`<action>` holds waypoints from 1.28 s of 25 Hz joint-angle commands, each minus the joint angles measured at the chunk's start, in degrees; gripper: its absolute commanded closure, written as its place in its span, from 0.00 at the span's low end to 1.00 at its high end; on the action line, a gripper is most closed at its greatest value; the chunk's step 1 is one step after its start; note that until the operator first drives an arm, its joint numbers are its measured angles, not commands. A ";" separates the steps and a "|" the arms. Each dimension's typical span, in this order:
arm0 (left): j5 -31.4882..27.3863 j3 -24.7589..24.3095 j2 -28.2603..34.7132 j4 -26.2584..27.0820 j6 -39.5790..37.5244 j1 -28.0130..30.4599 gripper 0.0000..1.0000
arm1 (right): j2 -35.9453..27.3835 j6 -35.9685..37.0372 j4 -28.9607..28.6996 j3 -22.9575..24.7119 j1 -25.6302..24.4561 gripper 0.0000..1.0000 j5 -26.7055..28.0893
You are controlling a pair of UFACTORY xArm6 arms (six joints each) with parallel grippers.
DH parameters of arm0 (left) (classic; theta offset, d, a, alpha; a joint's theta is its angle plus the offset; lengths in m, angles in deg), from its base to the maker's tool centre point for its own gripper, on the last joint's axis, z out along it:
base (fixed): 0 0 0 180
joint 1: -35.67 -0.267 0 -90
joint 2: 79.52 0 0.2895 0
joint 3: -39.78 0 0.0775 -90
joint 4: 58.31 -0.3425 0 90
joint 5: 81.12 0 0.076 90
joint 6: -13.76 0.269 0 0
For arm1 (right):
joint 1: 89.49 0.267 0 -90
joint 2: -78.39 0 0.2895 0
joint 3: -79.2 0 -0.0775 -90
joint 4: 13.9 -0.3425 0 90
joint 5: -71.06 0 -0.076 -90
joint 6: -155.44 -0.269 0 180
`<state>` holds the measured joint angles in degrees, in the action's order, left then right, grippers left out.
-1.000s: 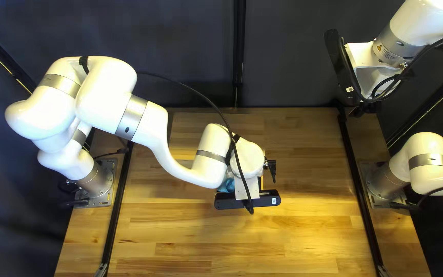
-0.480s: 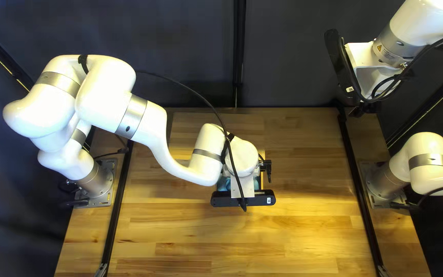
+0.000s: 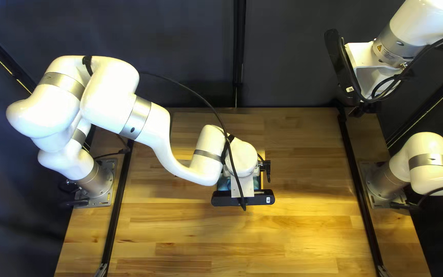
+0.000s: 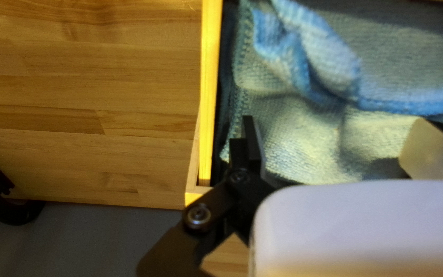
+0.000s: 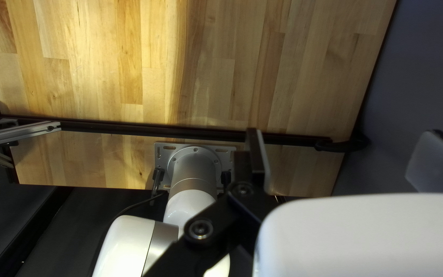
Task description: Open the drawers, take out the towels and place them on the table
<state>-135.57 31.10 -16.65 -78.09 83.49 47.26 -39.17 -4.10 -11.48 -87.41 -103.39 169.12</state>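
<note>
Seen from above, a pale wooden table (image 3: 302,231) has a dark curtain (image 3: 190,46) along its 12 o'clock edge. My left arm (image 3: 152,127) stands at the table's 9 o'clock edge. It reaches in to the table's centre, where its wrist points straight down. A sliver of blue towel (image 3: 226,185) shows just under that wrist, at about its 8 o'clock.

In the left wrist view, my left gripper (image 4: 340,134) is down inside an open wooden drawer (image 4: 206,96). The towel is light blue and lies crumpled in the drawer. It fills the space between my fingers and ahead of them, with a deeper blue fold toward the gripper's 12 o'clock. The drawer's brightly lit side wall runs along the gripper's 9 o'clock side. One black finger (image 4: 250,142) stands just inside that wall, against the towel's edge. The other finger shows as a pale shape at the view's 3 o'clock edge, against the towel. The black finger sits far out to the side, so this hand reads as spread wide around the towel and not clamped on it.

My right arm (image 3: 417,23) is based at the table's 3 o'clock edge and is folded up high, above the table's 2 o'clock corner. Its wrist looks down on its own base and on bare wood at the table's edge. My right gripper (image 5: 344,154) is spread fully apart and holds nothing. It is well apart from the drawer and the towel.
</note>
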 commanded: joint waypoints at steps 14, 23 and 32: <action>-2.61 -1.15 4.19 -0.57 -1.68 1.59 1.00 | 0.00 0.00 0.00 0.00 0.00 0.00 0.00; -9.79 0.97 8.89 -0.27 -3.46 3.56 1.00 | 0.00 0.00 0.00 0.00 0.00 0.00 0.00; -13.39 5.43 7.40 0.24 -3.74 3.89 1.00 | 0.00 0.00 0.00 0.00 0.00 0.00 0.00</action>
<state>-148.59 35.94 -8.73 -77.97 79.57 51.18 -39.17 -4.10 -11.48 -87.41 -103.39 169.12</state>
